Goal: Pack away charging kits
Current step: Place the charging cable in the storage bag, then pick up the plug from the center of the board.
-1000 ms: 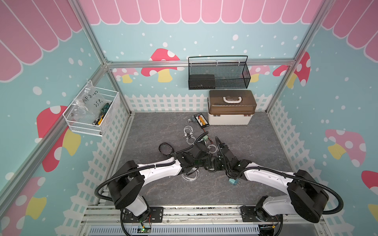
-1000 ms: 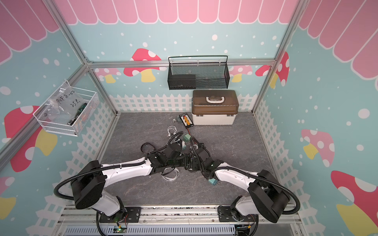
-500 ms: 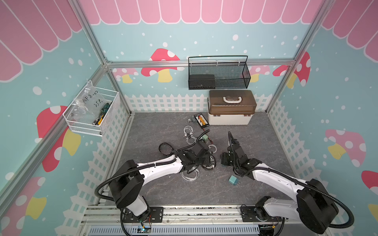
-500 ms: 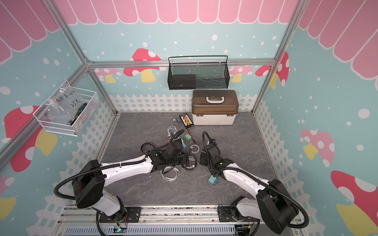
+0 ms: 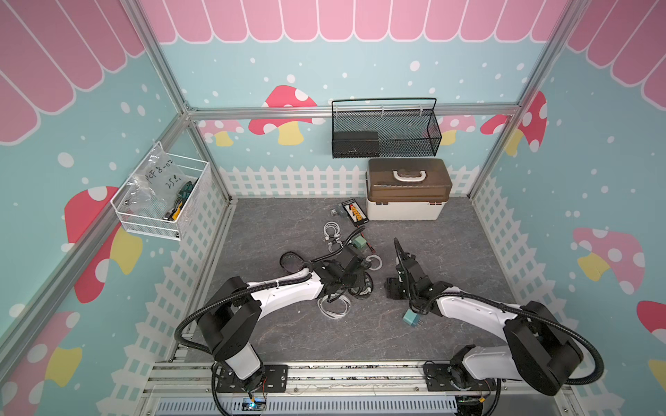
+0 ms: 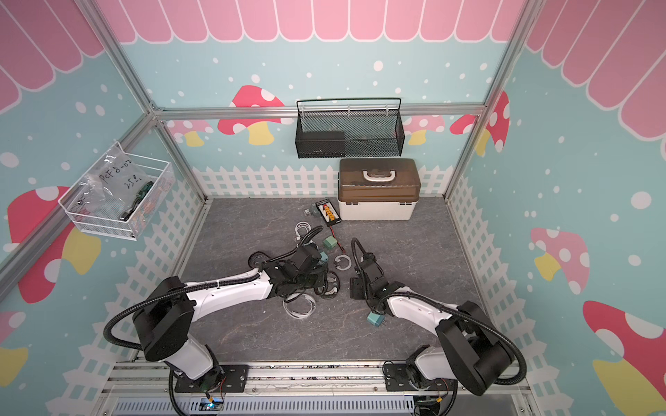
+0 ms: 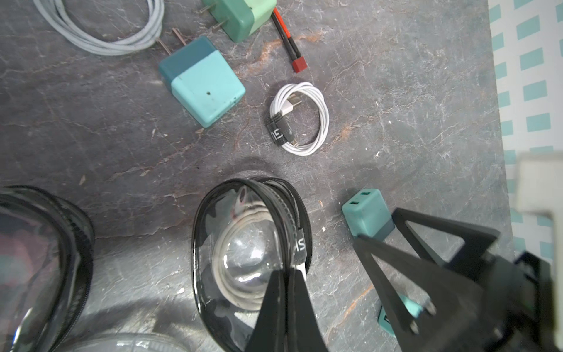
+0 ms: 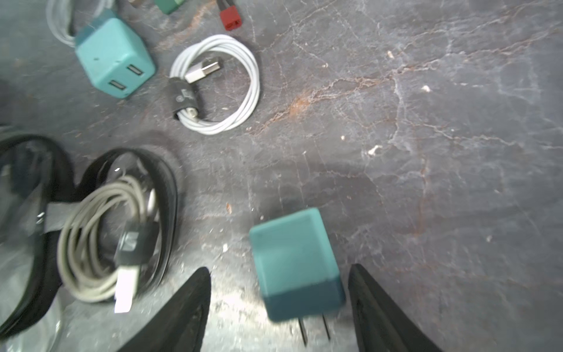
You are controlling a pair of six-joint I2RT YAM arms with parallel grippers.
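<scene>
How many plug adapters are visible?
4: green adapter and pale adapter near the white coil, teal adapter at the right gripper, fourth adapter beside that arm. Others possibly hidden.

The grey marbled tabletop [image 8: 426,152] bears a teal adapter [image 8: 295,262] between the right gripper's [image 8: 279,267] spread jaws, a white coil [image 8: 249,91] beyond, and a clear pouch [image 8: 170,189] beside.

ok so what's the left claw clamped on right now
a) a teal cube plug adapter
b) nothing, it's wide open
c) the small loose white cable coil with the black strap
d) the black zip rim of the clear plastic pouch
d: in the left wrist view the left claw is shut with the black zip rim of the clear plastic pouch pinched between its tips.
</scene>
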